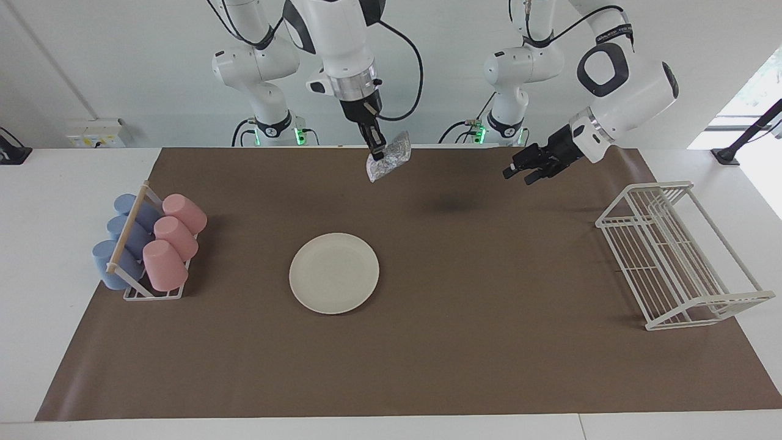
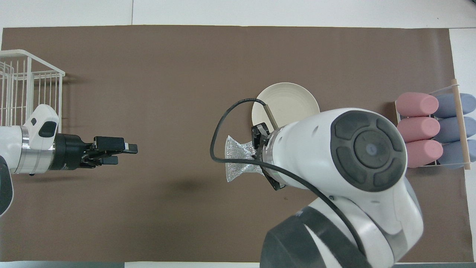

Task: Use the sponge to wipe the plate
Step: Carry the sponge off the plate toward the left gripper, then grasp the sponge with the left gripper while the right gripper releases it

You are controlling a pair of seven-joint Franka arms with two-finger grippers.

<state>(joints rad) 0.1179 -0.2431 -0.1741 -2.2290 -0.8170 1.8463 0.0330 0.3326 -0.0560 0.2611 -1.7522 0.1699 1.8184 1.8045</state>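
Observation:
The cream-white plate [image 1: 334, 273] lies bare on the brown mat; in the overhead view the right arm covers part of the plate [image 2: 288, 100]. The silvery sponge [image 1: 388, 157] hangs high in the air from my right gripper [image 1: 377, 146], which is shut on its edge. It is over the mat between the plate and the robots' edge of the table. From overhead the sponge [image 2: 238, 163] sticks out of the right gripper [image 2: 257, 160], toward the left arm's end. My left gripper [image 1: 518, 176] hovers open and holds nothing, over the mat near the wire rack. The overhead view shows the left gripper [image 2: 122, 152] pointing toward the middle.
A white wire rack [image 1: 678, 256] [image 2: 26, 85] stands at the left arm's end of the mat. A holder with pink and blue cups [image 1: 146, 244] [image 2: 431, 130] sits at the right arm's end. The brown mat [image 1: 489, 342] covers most of the table.

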